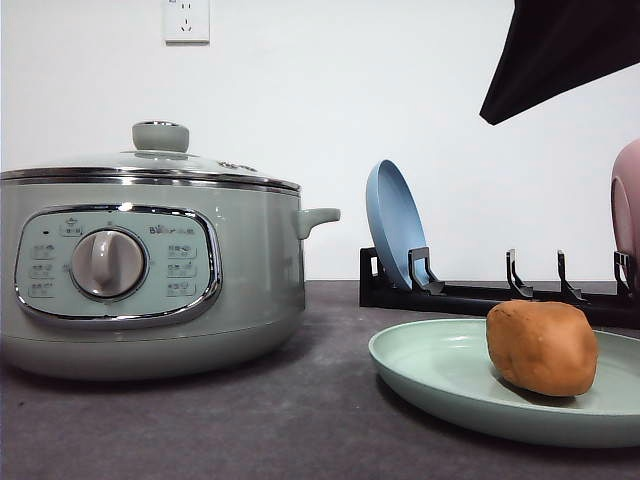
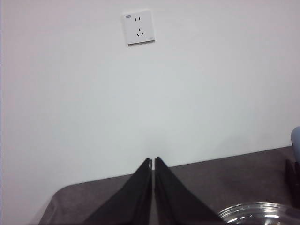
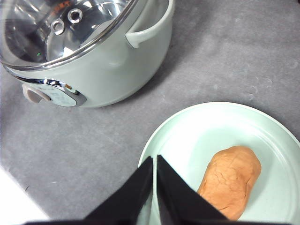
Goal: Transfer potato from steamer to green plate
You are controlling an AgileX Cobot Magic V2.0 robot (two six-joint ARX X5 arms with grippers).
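Potato (image 1: 542,347) lying on its side on the green plate (image 1: 440,365), clear of any gripper; on the plate's right half in the front view, touching the plate floor, not the rim; orange-brown, lumpy, matte. Green plate flat on the dark grey table (image 1: 250,420), towards the table's front right corner, its right edge cut off in the front view. Steamer (image 1: 150,270) on the table's left side, near the plate but apart from it; glass lid (image 1: 150,165) seated on the chrome rim, green knob on top; control panel with central dial facing the front edge; side handle pointing towards the plate. Black dish rack (image 1: 500,295) along the table's back edge behind the plate; blue plate (image 1: 395,225) standing on edge in one of its left slots; pink plate (image 1: 627,205) upright at the rack's right end, mostly cut off. White wall socket (image 1: 186,20) on the wall above the steamer.

Right gripper (image 3: 155,161) above the plate's near rim, beside the potato without touching it; fingers pressed together, nothing between them. Left gripper (image 2: 153,161) raised, aimed at the wall, fingers likewise pressed together and holding nothing; lid's edge just below it in the left wrist view.
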